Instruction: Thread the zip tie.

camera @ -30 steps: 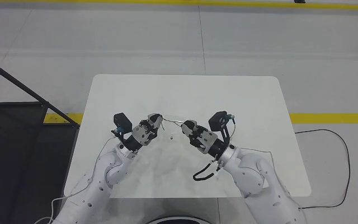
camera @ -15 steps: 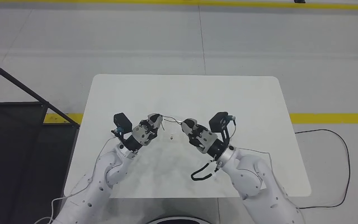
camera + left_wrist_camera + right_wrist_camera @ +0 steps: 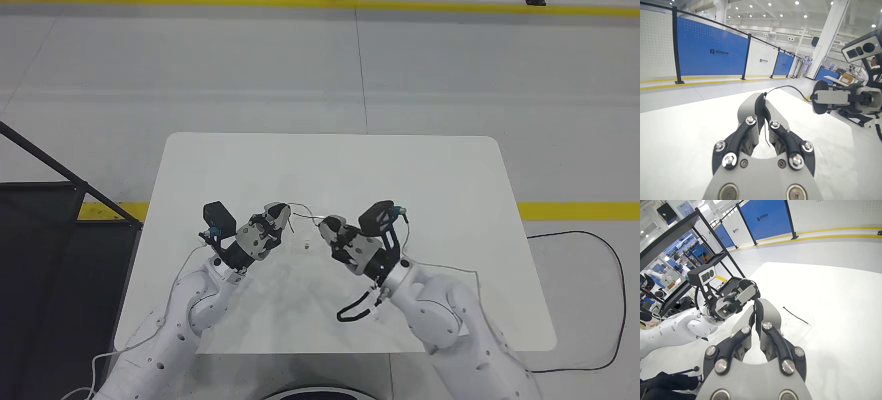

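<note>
"Where was the zip tie (image 3: 786, 86)?"

"Arched above the tabletop (image 3: 430, 170), between my hands. My left hand (image 3: 763, 102) was clamped on one end, my right hand (image 3: 756, 309) on the other. I judged the tip should meet the slot squarely, slowly."

gap between the facing jaws: blocked, zip tie (image 3: 787, 87) arcs across, pinched by left gripper (image 3: 762, 97) and right gripper (image 3: 755, 306) | low beside right jaws: second zip tie (image 3: 797, 316) on table (image 3: 430, 170) | ahead of and outside both jaws: open passage over tabletop
</note>
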Motion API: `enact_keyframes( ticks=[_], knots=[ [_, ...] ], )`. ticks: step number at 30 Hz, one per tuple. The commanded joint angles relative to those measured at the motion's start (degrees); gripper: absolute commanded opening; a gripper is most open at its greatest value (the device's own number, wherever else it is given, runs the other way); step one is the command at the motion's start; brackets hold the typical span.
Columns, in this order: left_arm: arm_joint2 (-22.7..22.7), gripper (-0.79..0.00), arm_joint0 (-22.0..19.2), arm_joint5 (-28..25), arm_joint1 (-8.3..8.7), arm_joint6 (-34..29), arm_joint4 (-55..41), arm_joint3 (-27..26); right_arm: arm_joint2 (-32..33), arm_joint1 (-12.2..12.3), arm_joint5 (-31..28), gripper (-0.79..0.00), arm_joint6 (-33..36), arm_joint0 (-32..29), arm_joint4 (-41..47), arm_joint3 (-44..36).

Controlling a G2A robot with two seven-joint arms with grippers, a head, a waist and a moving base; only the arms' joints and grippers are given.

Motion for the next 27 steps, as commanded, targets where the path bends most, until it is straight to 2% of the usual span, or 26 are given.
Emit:
enact_keyframes(
  ticks=[1,9,27],
  knots=[
    [0.00,-0.785,0.00,0.00,0.00,0.00,0.00,0.00,-0.15,-0.01,0.22,-0.785,0.71,0.14,-0.46,0.05],
    [0.00,-0.785,0.00,0.00,0.00,0.00,0.00,0.00,-1.07,-0.12,0.90,-0.785,3.22,0.89,-2.63,0.42],
    [0.00,-0.785,0.00,0.00,0.00,0.00,0.00,0.00,-2.09,-0.19,0.40,-0.785,3.46,0.76,-7.81,0.51]
  ],
)
